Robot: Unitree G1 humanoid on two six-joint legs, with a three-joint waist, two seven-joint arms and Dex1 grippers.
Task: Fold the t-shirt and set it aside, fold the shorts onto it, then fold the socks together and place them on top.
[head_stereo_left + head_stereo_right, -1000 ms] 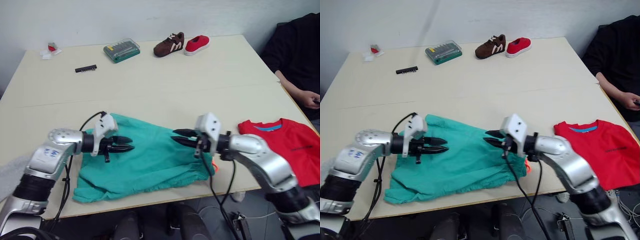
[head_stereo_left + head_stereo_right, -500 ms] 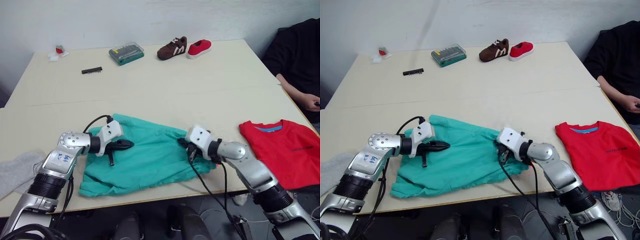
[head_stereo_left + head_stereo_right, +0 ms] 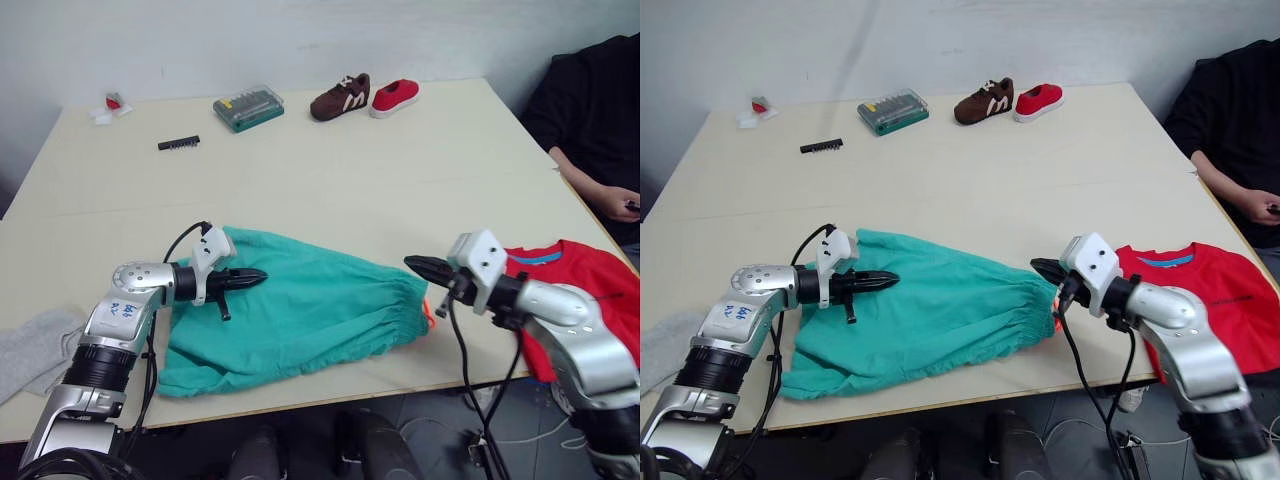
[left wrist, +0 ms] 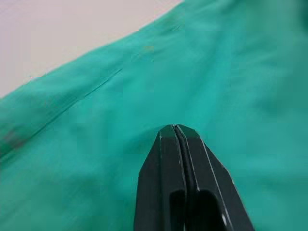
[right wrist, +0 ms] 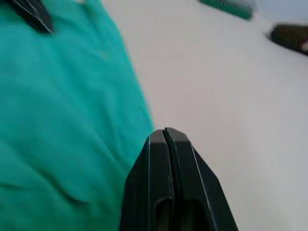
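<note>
shorts (image 3: 300, 305) lie spread flat at lower centre of the head view, near the bench (image 3: 330, 170) front edge, waistband end to the right with a bit of orange drawstring (image 3: 429, 312) showing there

left gripper (image 3: 255, 277) sits over the upper-left part of the shorts, jaws closed; wrist view shows the tips together on or just above the cloth, can't tell if any fabric is pinched

right gripper (image 3: 412, 264) is just off the waistband end, over bare bench, jaws closed on nothing

t-shirt (image 3: 590, 300) lies at the right edge of the frame, partly behind the right arm; looks already set aside. socks (image 3: 35, 345) are probably the grey cloth at lower left, cut off by the frame so hard to be sure

handling: shorts are light, limp, will sag and crumple if lifted from one point. gathered elastic waistband is the thickest, grippiest bit. I'd take one waistband corner and one hem corner, pinch deep, keep the cloth taut between the two while folding over
</note>
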